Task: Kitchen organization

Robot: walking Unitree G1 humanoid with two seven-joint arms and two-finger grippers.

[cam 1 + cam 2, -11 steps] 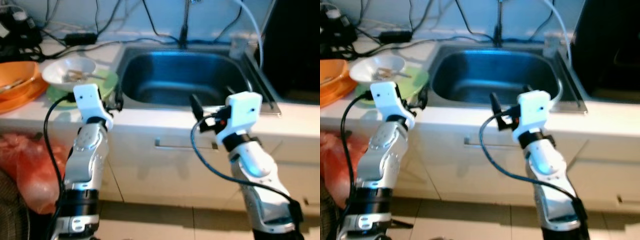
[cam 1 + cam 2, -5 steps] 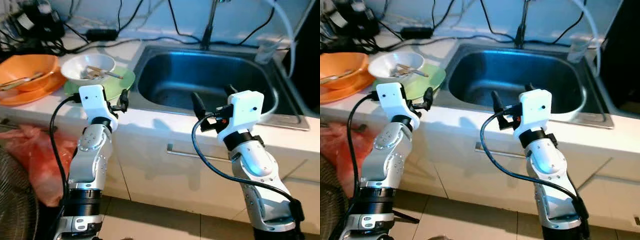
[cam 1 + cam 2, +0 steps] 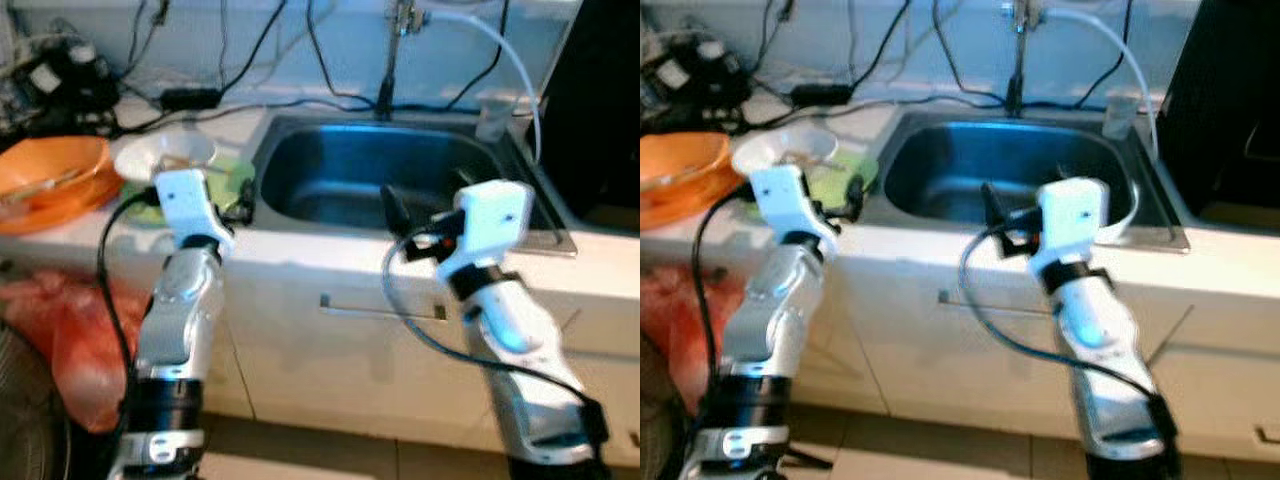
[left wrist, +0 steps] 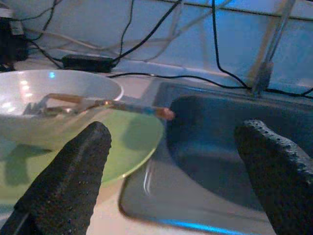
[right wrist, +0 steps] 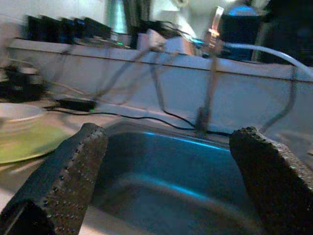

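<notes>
A white bowl holding utensils sits on a green plate on the counter, left of a steel sink. My left gripper is open at the counter's front edge, beside the plate and short of the bowl. In its wrist view the gripper holds nothing. My right gripper hangs open over the sink's front rim, and its wrist view looks into the basin with the gripper empty.
An orange bowl on an orange plate stands at the far left. Cables and a black adapter lie along the back. A faucet with a white hose rises behind the sink. A red bag hangs below; a dark appliance stands at right.
The whole picture has shifted and blurred, so the camera has moved. Both arms keep their pose at the counter edge, with both grippers open and empty.
</notes>
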